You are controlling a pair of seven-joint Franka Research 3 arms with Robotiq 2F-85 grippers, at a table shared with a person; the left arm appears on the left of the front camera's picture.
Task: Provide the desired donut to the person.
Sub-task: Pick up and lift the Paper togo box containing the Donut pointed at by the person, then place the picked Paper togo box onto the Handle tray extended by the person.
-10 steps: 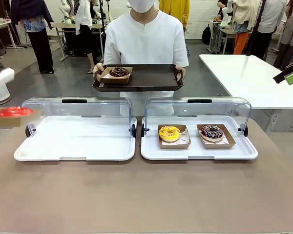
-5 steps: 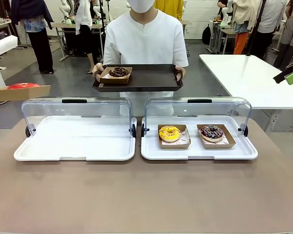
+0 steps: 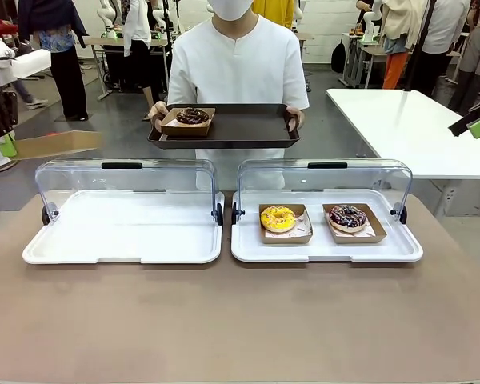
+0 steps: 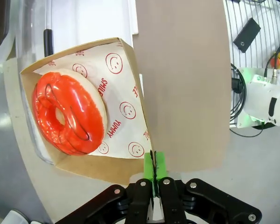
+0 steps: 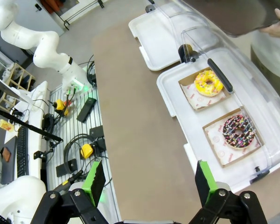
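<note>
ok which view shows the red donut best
The left wrist view: the red donut lies face-on in its cardboard tray, glaze and hole plain. The front view gives the tray side-on, its wall hiding the donut. The right wrist view looks at the yellow donut and sprinkled donut.

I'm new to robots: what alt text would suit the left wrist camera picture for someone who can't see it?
The left gripper, shut, pinches the edge of a cardboard tray that carries a red-glazed donut on smiley-printed paper. Beneath lie a brown table and part of a white display case.
</note>
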